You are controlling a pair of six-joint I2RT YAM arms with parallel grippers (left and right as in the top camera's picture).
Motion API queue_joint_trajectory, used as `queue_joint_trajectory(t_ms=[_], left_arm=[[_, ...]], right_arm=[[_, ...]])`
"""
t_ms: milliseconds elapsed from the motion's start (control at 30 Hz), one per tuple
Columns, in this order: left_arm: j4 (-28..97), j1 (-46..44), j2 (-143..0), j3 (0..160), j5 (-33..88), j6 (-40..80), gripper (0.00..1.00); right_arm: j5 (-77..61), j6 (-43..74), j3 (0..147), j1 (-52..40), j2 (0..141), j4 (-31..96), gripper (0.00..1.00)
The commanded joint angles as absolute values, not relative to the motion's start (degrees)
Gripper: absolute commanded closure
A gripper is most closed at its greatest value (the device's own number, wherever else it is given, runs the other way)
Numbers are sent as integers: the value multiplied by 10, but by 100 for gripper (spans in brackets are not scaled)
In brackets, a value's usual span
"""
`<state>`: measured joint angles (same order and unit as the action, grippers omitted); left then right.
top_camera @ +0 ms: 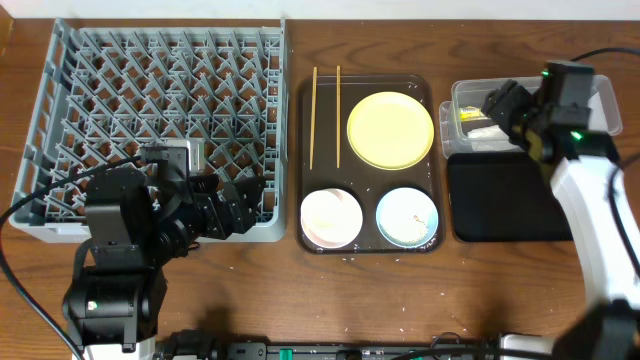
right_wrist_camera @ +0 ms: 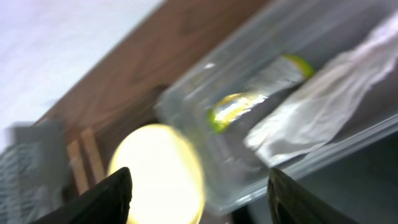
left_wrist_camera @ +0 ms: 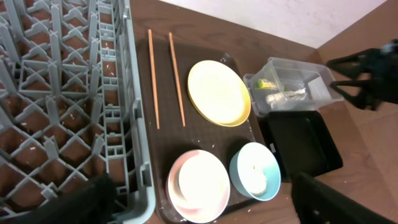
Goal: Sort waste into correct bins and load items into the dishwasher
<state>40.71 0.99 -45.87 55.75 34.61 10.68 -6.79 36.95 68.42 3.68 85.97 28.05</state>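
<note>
- The dark brown serving tray (top_camera: 365,179) sits mid-tabletop (top_camera: 450,290). Only narrow strips of bare wood part it from the grey dish rack (top_camera: 160,100) on its left and from the clear tub (top_camera: 605,100) and black tray (top_camera: 500,200) on its right.
- Bare wood runs along the serving tray's near edge.
- On the serving tray, two chopsticks (top_camera: 313,115) lie parallel along the left side and the yellow plate (top_camera: 390,130) fills the far right corner. The pink bowl (top_camera: 331,217) and blue bowl (top_camera: 407,216) sit side by side at the near edge.
- The snack wrapper (right_wrist_camera: 249,102) and napkin (right_wrist_camera: 323,106) lie inside the clear tub, right of the serving tray's far end.
- The right gripper (right_wrist_camera: 199,177) hovers over the tub end nearest the serving tray. Its fingers (right_wrist_camera: 106,199) are spread wide and empty, with wrapper and napkin below.
- The left gripper (left_wrist_camera: 202,180) hangs over the rack corner left of the serving tray's near end, spread wide and holding nothing. The pink bowl lies beyond the fingertips.
</note>
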Motion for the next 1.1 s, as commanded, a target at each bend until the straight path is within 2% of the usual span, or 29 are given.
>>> queue_joint_trajectory(t_ms=[0, 133, 200, 500, 633, 800, 1067], left_arm=[[407, 6, -456, 576, 358, 81, 13], [408, -20, -465, 589, 340, 75, 19], [417, -47, -477, 597, 307, 75, 22], [460, -229, -574, 610, 106, 77, 23], [453, -279, -609, 610, 102, 83, 24], [443, -325, -667, 610, 81, 82, 29], [406, -366, -759, 610, 74, 83, 33]], right_arm=[[-176, 287, 686, 10, 784, 322, 31], [-194, 261, 686, -23, 756, 372, 31], [-201, 261, 686, -38, 755, 394, 34], [-208, 199, 686, -104, 766, 457, 42], [-172, 198, 686, -117, 766, 475, 42], [-128, 236, 686, -117, 766, 475, 42], [-107, 261, 686, -117, 769, 480, 40]])
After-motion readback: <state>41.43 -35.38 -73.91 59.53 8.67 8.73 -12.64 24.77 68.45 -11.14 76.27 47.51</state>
